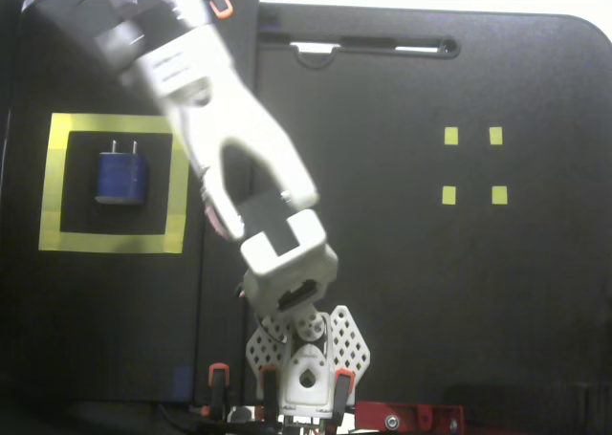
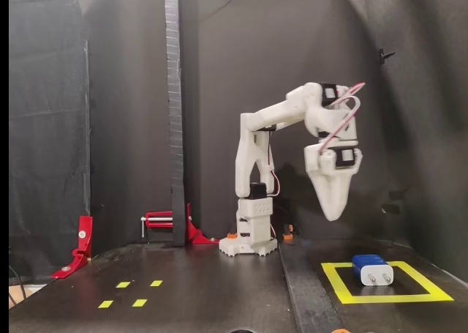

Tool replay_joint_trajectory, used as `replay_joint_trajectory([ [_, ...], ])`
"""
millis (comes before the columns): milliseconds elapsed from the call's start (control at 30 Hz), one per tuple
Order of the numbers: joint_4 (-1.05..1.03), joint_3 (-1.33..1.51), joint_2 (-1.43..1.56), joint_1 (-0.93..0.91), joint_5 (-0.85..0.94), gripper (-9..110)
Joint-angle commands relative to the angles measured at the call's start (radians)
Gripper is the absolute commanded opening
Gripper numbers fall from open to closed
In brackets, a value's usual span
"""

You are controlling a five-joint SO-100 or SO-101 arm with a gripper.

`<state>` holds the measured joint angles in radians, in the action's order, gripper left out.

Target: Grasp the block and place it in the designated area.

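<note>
The dark-blue block (image 1: pixel 120 177) lies flat inside the designated area (image 1: pixel 110 240), a square of wide yellow tape at the left of the overhead-looking fixed view, its two silver prongs pointing to the far edge. From the side, the block (image 2: pixel 372 270) rests within the yellow outline (image 2: pixel 333 282) at the lower right. My gripper (image 2: pixel 333 214) hangs well above the table, up and to the left of the block, pointing down with its jaws closed together and nothing between them. From above, the arm is motion-blurred and its wrist hides the fingertips.
Four small yellow tape squares (image 1: pixel 450 136) mark the other side of the black table, also seen low at the left (image 2: pixel 123 284). A black upright post (image 2: pixel 174 113) stands beside the arm's base (image 2: pixel 252 239). Red clamps (image 2: pixel 82 245) sit at the back left.
</note>
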<state>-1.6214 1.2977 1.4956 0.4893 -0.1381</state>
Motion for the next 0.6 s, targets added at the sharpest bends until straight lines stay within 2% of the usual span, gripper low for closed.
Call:
replay_joint_trajectory([
  [0,-0.005,-0.005,0.026,-0.115,-0.002,0],
  [300,0.015,-0.005,0.023,-0.511,0.091,0],
  [567,0.009,-0.002,0.049,-0.603,0.144,0],
])
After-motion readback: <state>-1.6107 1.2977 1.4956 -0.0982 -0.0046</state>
